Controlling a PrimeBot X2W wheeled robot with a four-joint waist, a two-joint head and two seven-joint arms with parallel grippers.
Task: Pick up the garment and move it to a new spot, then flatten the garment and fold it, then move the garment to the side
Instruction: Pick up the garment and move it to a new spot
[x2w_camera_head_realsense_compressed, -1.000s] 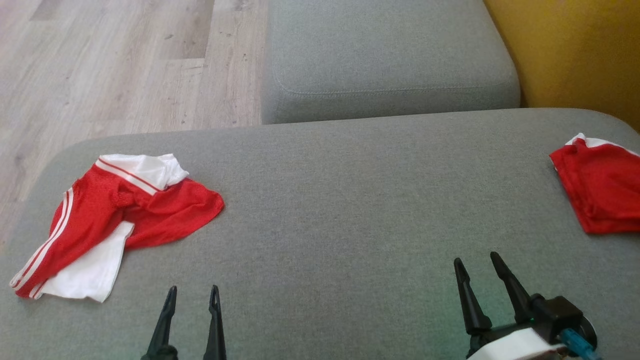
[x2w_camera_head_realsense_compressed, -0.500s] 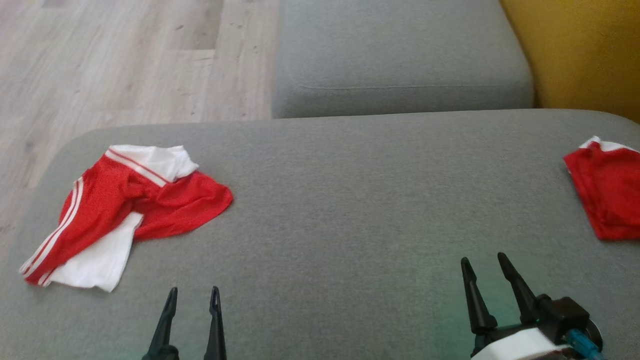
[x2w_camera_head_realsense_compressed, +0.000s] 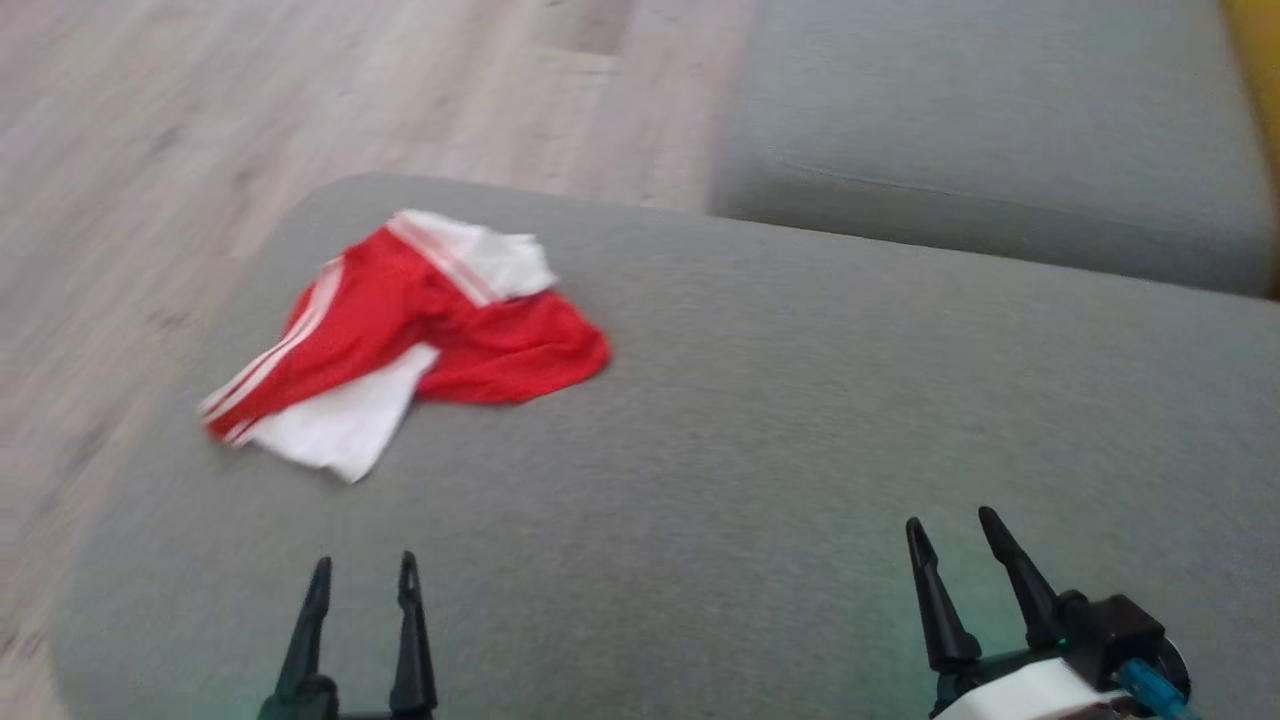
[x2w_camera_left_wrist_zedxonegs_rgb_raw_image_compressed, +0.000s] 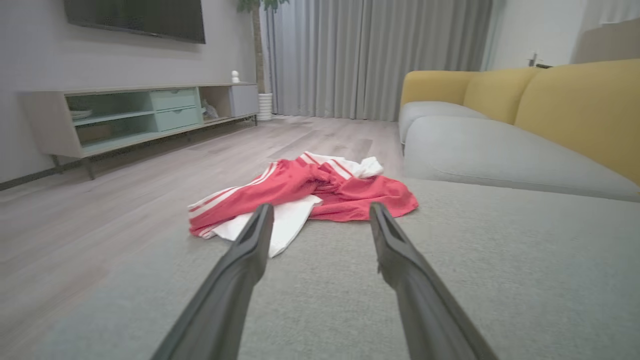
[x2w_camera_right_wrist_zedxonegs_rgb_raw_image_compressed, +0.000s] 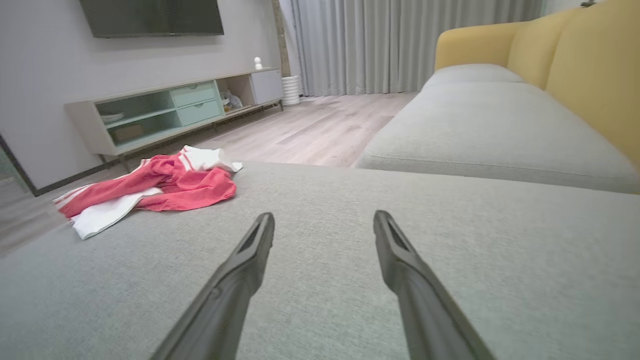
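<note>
A crumpled red garment (x2w_camera_head_realsense_compressed: 420, 330) with white stripes and white panels lies on the grey cushion (x2w_camera_head_realsense_compressed: 760, 430), near its far left corner. In the left wrist view the garment (x2w_camera_left_wrist_zedxonegs_rgb_raw_image_compressed: 320, 190) sits just beyond my fingertips; in the right wrist view the garment (x2w_camera_right_wrist_zedxonegs_rgb_raw_image_compressed: 160, 187) lies off to the left. My left gripper (x2w_camera_head_realsense_compressed: 363, 572) hovers open at the lower left, short of the garment and holding nothing. At the lower right my right gripper (x2w_camera_head_realsense_compressed: 950, 528) is open too, over bare cushion, far from the garment.
Wooden floor (x2w_camera_head_realsense_compressed: 200, 120) lies beyond the cushion's left and far edges. A second grey seat cushion (x2w_camera_head_realsense_compressed: 1000, 150) adjoins at the back right, with yellow backrests (x2w_camera_left_wrist_zedxonegs_rgb_raw_image_compressed: 575, 105) behind. A low TV cabinet (x2w_camera_left_wrist_zedxonegs_rgb_raw_image_compressed: 125, 115) stands against the wall across the floor.
The head camera has swung left, so the whole picture shifted right and blurred; the second red garment at the right edge has left the view. Both grippers stay open.
</note>
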